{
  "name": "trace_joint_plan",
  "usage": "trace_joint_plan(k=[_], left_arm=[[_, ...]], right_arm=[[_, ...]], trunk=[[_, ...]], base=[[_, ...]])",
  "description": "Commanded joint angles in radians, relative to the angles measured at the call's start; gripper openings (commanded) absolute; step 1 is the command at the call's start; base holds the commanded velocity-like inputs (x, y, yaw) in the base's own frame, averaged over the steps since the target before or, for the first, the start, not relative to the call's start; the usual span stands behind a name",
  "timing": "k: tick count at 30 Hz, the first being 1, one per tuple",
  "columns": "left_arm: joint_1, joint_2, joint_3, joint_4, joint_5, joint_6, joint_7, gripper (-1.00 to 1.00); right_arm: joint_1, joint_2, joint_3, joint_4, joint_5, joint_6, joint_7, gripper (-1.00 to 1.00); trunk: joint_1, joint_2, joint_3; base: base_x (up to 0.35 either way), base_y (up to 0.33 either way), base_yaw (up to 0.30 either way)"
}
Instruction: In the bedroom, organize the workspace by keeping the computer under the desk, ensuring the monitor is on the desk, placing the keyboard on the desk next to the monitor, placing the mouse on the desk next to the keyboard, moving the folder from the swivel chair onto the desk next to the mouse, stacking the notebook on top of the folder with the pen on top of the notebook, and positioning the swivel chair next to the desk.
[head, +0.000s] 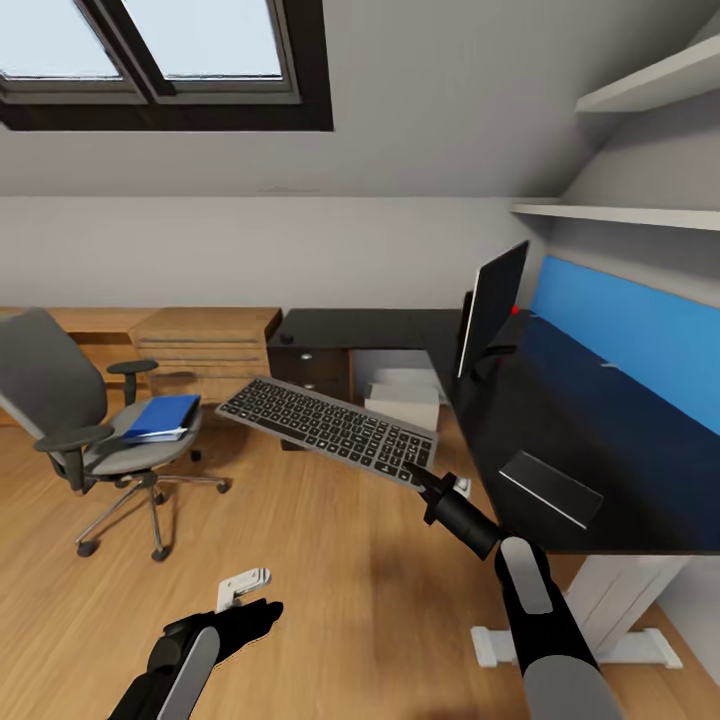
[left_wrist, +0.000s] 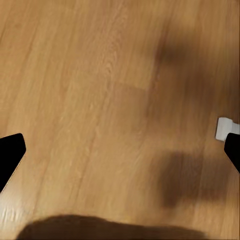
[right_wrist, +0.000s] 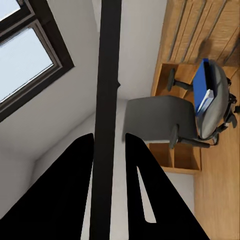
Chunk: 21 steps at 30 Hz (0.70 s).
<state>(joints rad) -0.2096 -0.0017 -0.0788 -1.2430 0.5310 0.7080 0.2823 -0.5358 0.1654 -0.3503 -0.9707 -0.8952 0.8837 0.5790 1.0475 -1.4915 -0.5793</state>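
The keyboard (head: 328, 428) hangs in mid-air over the oak floor (head: 330, 590), pinched at its near right corner by the right gripper (head: 412, 473), whose jaws are closed narrowly on the frame; in the right wrist view the keyboard (right_wrist: 106, 100) shows edge-on as a thin dark bar running between the two black fingers (right_wrist: 145, 200). It is tilted and sits off the desk (head: 600, 450), just beside the desk's front edge. The monitor (head: 492, 305) stands on the desk near its inner corner, and the notebook (head: 550, 487) lies flat close to the near front edge. The computer (head: 404, 398) rests on the floor beneath the desk. The swivel chair (head: 90, 430) stands well apart on the open floor, the blue folder (head: 162, 417) lying on its seat. The left gripper (head: 245, 610) hangs low over bare floorboards, jaws spread wide and holding nothing, its fingertips (left_wrist: 10, 155) at the sides of the left wrist view.
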Motion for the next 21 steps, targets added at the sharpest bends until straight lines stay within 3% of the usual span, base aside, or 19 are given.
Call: trace_joint_plan(k=[1, 18, 21], left_arm=[[-0.001, 0.0, -0.001, -0.001, 0.01, 0.002, 0.009, 1.0], [-0.001, 0.0, -0.001, 0.0, 0.011, 0.001, 0.01, 1.0], [-0.001, -0.001, -0.001, 0.004, 0.013, 0.001, 0.01, 1.0]], right_arm=[[-0.001, 0.0, -0.004, 0.0, 0.001, 0.004, 0.004, -1.0], [-0.001, -0.001, -0.003, -0.002, 0.007, -0.003, 0.002, -1.0], [-0.001, 0.0, -0.005, -0.002, 0.007, -0.011, 0.001, -1.0]], trunk=[[-0.003, 0.006, 0.002], [-0.068, 0.125, 0.055], [-0.068, 0.125, 0.055]], base=[[0.322, 0.029, 0.0], [0.327, 0.003, 0.0], [0.187, 0.0, 0.0]])
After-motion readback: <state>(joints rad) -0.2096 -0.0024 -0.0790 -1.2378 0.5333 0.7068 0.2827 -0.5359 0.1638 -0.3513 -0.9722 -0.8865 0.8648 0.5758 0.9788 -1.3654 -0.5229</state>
